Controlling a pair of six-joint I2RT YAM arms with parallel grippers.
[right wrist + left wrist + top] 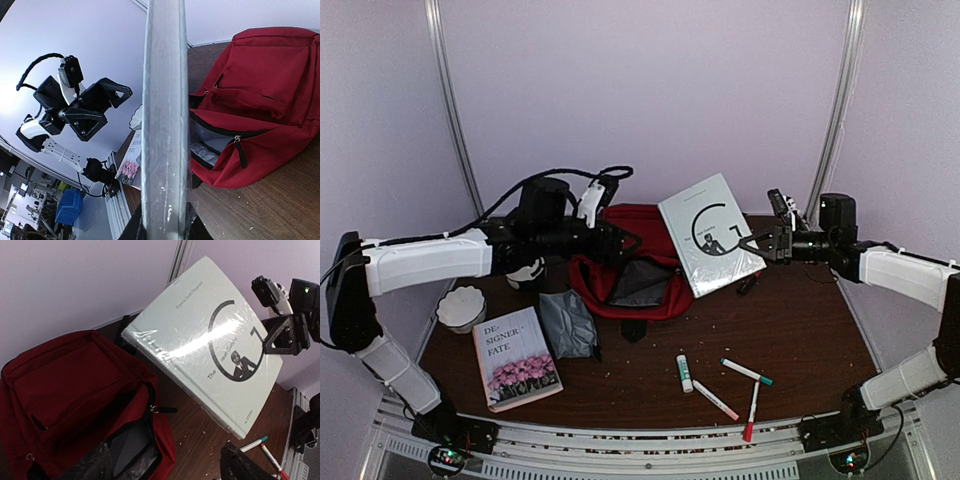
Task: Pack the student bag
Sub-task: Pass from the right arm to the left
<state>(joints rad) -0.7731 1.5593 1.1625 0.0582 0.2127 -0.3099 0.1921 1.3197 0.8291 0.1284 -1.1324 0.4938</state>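
The white book point(165, 125) is pinched in the right hand point(763, 243), the left hand point(116, 106) spread by the student bag point(75, 385).

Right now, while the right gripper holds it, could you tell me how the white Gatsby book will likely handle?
The white book is probably stiff: pinched at one edge by the right gripper, it juts out flat without sagging. Its plastic wrap shows glare, so it may slip or pivot. It looks thick, so likely heavy for an edge grip.
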